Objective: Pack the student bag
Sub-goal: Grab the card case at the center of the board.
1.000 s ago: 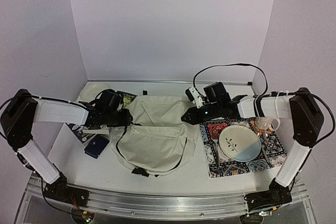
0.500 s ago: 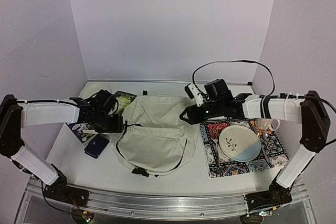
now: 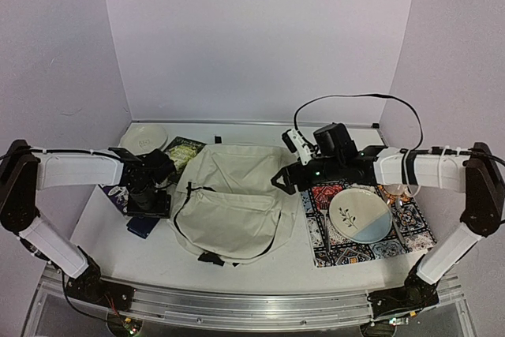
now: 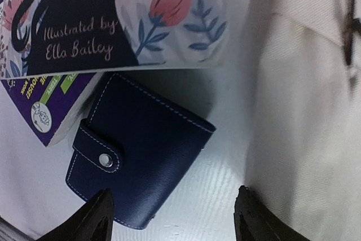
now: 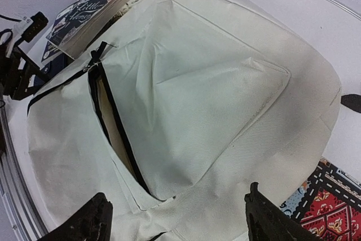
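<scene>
Right pincer [image 5: 177, 224] gapes wide and empty at the bag's [image 3: 237, 203] 2 o'clock edge; left pincer [image 4: 175, 218] likewise, over a wallet [image 4: 138, 150]. Bag lies mid-surface, zipper partly open. Wallet at its 9 o'clock, books [image 4: 73, 21] at 10, mat [image 3: 339, 250] with plate [image 3: 359, 215] at 3.

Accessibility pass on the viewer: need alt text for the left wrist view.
A navy snap wallet lies on the white table under the open left pincer. Upper left, a floral illustrated book overlaps a purple book; the cream student bag fills the right side.
</scene>
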Controlling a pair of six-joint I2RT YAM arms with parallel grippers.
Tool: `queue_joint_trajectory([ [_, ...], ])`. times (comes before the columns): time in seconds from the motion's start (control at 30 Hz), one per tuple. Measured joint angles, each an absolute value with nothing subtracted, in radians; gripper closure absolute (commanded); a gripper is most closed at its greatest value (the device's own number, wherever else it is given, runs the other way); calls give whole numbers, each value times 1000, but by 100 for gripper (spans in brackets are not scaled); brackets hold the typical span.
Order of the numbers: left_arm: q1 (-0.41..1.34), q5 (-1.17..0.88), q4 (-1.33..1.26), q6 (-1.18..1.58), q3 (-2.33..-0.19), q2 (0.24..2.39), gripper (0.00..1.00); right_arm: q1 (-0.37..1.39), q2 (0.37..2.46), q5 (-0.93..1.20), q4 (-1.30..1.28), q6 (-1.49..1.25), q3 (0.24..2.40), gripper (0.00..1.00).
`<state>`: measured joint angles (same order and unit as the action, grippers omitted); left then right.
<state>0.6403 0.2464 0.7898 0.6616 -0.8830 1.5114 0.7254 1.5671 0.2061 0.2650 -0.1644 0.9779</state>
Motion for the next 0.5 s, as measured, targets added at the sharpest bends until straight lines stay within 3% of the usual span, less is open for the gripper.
queue_joint_trajectory([
  [0.03, 640, 252, 803, 658, -886, 1534, 18, 725, 1563, 206, 268, -164, 972, 4],
  [0.07, 638, 256, 815, 653, -887, 1555, 18, 725, 1559, 206, 270, -164, 967, 2],
  [0.5, 463, 145, 811, 531, -894, 1594, 3, 725, 1520, 229, 323, -173, 920, 2],
])
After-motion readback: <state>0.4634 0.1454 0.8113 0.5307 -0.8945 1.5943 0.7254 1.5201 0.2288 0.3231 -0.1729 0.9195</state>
